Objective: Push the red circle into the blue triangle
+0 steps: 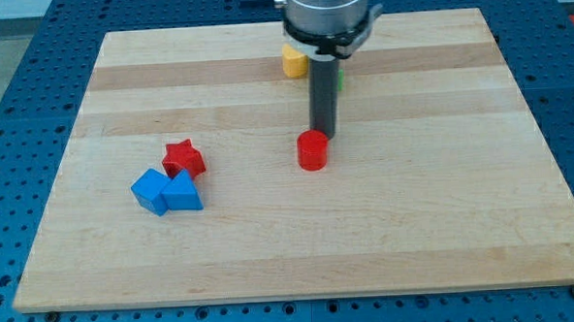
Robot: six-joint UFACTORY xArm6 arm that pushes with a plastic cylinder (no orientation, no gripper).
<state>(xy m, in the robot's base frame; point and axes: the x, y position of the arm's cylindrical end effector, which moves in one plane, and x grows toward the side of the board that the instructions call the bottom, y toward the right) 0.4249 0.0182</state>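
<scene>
No gripper, only my tip [322, 136] | red circle [313, 151] touching, just below-left of it | blue triangle [183, 195] well left, lower | I judge tip must swing right of circle.

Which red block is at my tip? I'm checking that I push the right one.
The red circle, just below and left of my tip. The red star sits far to the view's left, by the blue triangle.

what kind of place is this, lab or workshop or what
Probably a robotics lab bench: a wooden board lies on a blue perforated table, small blocks like the red circle and blue triangle sit on it, and my tip touches down beside the circle.
</scene>
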